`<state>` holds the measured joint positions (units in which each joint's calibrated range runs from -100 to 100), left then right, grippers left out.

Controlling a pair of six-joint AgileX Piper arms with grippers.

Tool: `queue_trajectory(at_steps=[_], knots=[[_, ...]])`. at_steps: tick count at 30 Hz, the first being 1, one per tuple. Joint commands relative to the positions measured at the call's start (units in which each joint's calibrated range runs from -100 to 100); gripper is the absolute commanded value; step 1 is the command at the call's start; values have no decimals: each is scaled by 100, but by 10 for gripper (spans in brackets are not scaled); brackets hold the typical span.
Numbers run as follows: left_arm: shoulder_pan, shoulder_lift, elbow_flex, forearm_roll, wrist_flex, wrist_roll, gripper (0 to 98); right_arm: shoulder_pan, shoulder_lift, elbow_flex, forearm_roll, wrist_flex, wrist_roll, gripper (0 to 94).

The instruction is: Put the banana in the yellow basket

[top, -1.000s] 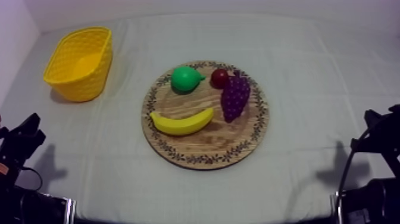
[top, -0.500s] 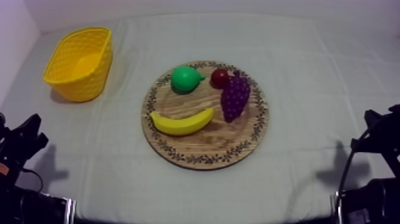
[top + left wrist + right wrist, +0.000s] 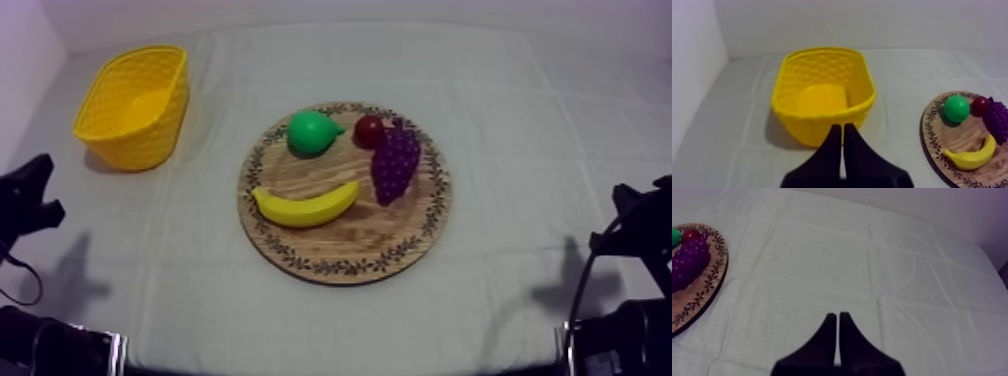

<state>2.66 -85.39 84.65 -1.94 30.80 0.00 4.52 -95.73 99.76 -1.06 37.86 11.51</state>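
Top view, banana (image 3: 305, 205): lies on the wooden board (image 3: 345, 245), on its front part, with its ends curving up towards the pear (image 3: 312, 132) and the grapes (image 3: 396, 162)
Top view, yellow basket (image 3: 150, 135): on the cloth (image 3: 520, 130), well apart from the board, at the far left
Top view, small red fruit (image 3: 368, 130): between pear and grapes
Left wrist view, left gripper (image 3: 843, 126): fingers pressed together on nothing, tips pointing at the basket's near wall; the banana sits on the board beside the basket
Right wrist view, right gripper (image 3: 838, 315): fingers closed, empty, over bare cloth, well apart from the board's rim and the grapes
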Motion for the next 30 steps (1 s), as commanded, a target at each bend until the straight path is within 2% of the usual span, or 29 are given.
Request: queue_trajectory(at_steps=[1, 12, 20, 25, 30], knots=[[169, 795, -740, -4, 0, -131, 1, 0, -2, 2, 1, 13, -1, 3], [1240, 2754, -2902, -42, 96, -867, 3, 0, -2, 2, 1, 13, -1, 3], [2230, 4035, -4190, -446, 470, -893, 7, 0, -2, 2, 1, 13, -1, 3], [2724, 4761, -4719, -552, 543, -1046, 13, 0, -2, 2, 1, 13, -2, 3], [3028, 5354, -4890, -588, 558, -1097, 16, 0, -2, 2, 1, 13, -2, 3]])
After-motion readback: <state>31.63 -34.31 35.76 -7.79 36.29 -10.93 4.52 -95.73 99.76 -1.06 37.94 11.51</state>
